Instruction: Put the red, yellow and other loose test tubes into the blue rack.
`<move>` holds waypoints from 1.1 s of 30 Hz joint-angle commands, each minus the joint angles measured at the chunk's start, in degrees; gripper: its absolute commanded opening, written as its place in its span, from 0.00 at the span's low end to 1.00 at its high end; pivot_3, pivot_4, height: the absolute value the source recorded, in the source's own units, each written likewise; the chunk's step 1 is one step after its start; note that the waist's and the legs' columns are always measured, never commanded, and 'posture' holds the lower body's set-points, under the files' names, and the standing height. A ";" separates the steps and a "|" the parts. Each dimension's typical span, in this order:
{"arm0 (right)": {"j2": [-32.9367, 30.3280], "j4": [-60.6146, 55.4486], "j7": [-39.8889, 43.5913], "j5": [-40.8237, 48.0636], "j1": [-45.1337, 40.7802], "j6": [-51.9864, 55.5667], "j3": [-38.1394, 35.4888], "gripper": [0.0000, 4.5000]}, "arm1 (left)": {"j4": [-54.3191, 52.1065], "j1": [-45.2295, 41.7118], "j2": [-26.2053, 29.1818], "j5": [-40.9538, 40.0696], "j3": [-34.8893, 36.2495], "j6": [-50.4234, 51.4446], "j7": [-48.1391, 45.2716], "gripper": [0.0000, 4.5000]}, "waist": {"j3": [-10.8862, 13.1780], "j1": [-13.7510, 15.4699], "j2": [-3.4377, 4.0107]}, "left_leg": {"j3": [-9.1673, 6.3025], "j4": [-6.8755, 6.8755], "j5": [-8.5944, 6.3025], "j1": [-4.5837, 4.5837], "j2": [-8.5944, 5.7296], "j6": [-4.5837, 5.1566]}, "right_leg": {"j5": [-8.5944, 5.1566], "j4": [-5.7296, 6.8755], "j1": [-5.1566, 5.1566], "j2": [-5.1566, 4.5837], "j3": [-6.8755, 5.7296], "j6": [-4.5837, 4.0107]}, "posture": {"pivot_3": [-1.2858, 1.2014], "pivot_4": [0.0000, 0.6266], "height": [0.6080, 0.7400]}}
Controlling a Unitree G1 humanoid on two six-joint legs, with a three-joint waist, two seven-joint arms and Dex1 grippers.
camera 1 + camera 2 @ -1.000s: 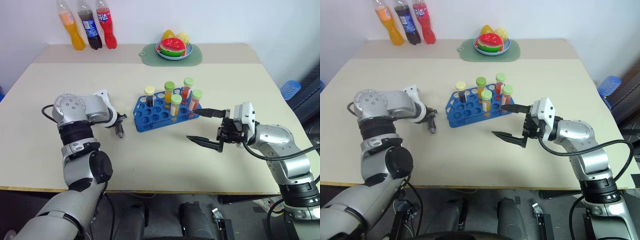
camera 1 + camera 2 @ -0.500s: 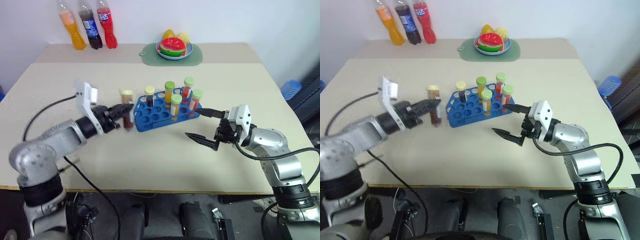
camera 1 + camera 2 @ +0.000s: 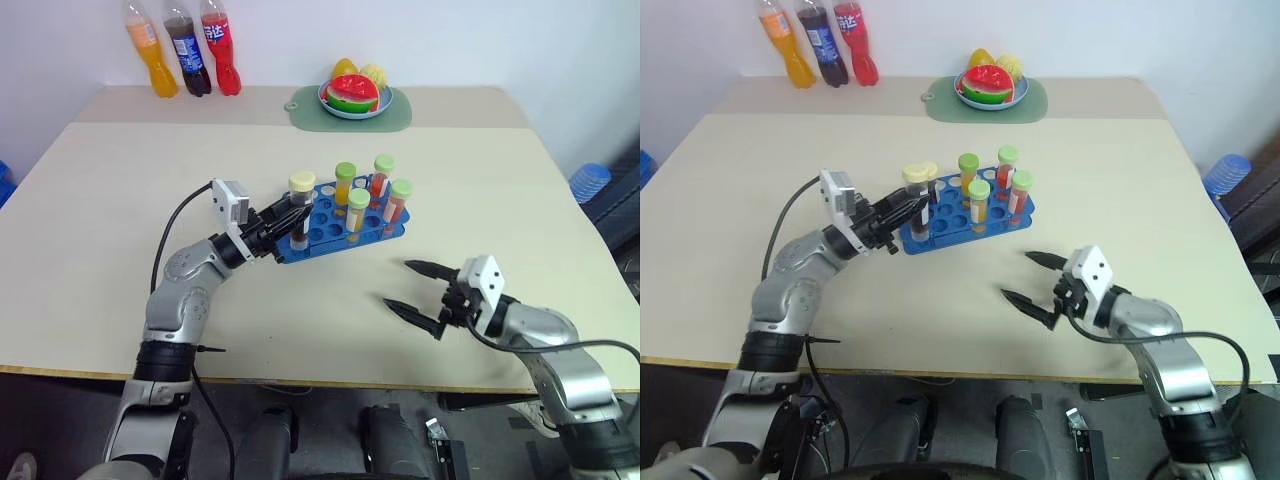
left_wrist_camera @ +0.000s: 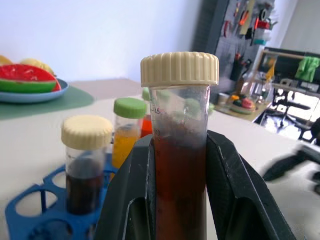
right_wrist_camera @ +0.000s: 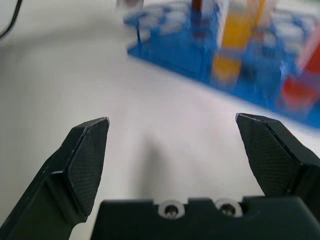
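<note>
The blue rack (image 3: 335,228) stands mid-table with several capped test tubes upright in it: orange and red ones with green caps (image 3: 345,172) and a dark one with a pale cap (image 4: 86,132). My left gripper (image 3: 290,220) is shut on a dark brown test tube (image 4: 180,190) with a pale yellow cap (image 4: 179,68), upright at the rack's left end. I cannot tell whether its base is in a hole. My right gripper (image 3: 399,284) hovers open over bare table near the front edge, to the right of the rack, its fingers (image 5: 85,155) wide apart with nothing between them.
Three soda bottles (image 3: 185,45) stand at the back left. A plate of fruit (image 3: 355,97) sits on a pale green mat (image 3: 398,118) at the back centre. A blue object (image 3: 590,180) lies beyond the table's right edge.
My left arm has swung the dark tube from low over the table left of the rack up to the rack's left end, turning it upright. My right gripper sank toward the front edge, still open.
</note>
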 commanded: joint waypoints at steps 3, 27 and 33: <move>2.00 -6.07 -4.64 0.04 2.02 0.22 -1.23 1.00 | 8.12 -5.41 -1.25 0.73 0.87 -5.68 -4.09 0.17 | 0.00 -0.60 0.00 | -0.01 0.02 0.00 0.03 0.01 0.00 | 0.00 0.06 0.00 0.02 -0.01 0.01 | 0.52 0.24 1.00; 6.18 -7.06 -10.20 -2.30 4.38 -1.98 0.30 1.00 | 31.83 -10.63 1.21 9.93 -0.66 -18.85 -11.74 0.17 | -0.04 -1.67 0.00 | -0.06 -0.06 -0.03 0.49 0.04 0.07 | -0.03 0.09 0.40 0.06 -0.04 0.04 | 0.52 0.24 1.00; 6.04 -6.51 -9.79 -2.30 3.61 -2.21 0.22 1.00 | 29.82 -9.72 0.26 10.77 -2.03 -19.64 -12.05 0.17 | -0.04 -1.57 0.00 | -0.07 -0.05 -0.03 0.50 0.04 0.08 | -0.03 0.09 0.42 0.06 -0.04 0.05 | 0.52 0.24 1.00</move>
